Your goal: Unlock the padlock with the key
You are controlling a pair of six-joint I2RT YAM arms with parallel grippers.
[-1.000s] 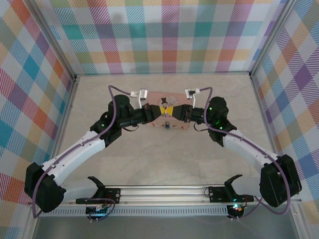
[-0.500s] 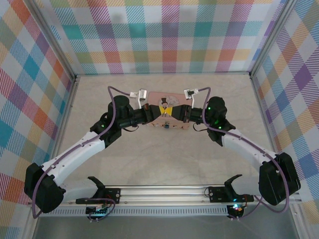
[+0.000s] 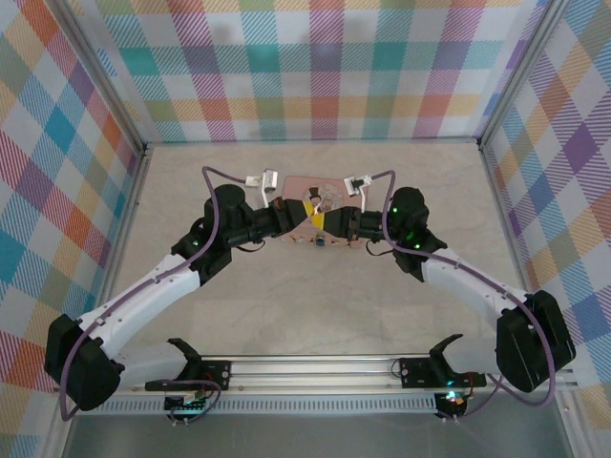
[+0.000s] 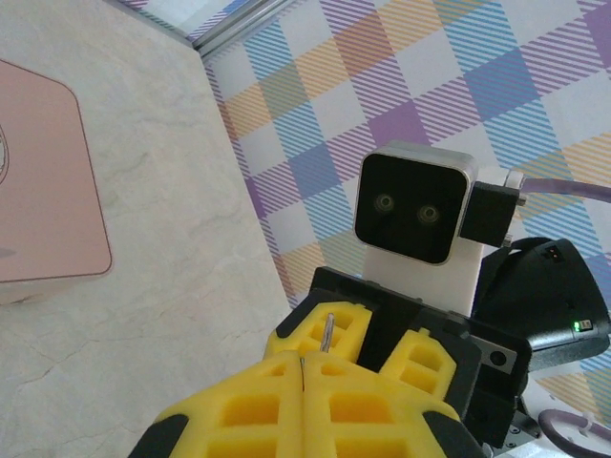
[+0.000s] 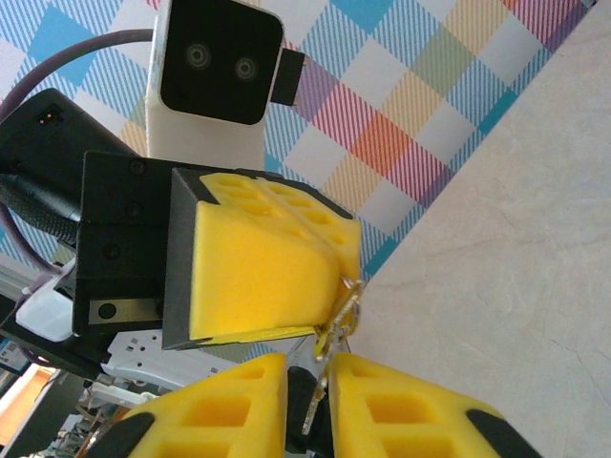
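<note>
A pink tin [image 3: 298, 184] lies flat on a pale marble table [image 3: 315, 305], with bare tabletop open on every side of it. It sits closer to the plaid back wall [image 3: 325, 76] than to the arm bases. Two grippers meet over the tin's near half, one from each side.

The left gripper [image 4: 304, 372] has its yellow fingers pressed together, with only a thin seam between them. The right gripper [image 5: 307, 377] has its fingers still slightly open, closing on one thin metal key [image 5: 341, 310]. The key's long axis runs out of that gap towards the left gripper's pad, and its far end touches the tip of the pad.

One small blue padlock [image 3: 318, 240] shows at the tin's near edge, below the point where the grippers meet. What holds it cannot be made out.
</note>
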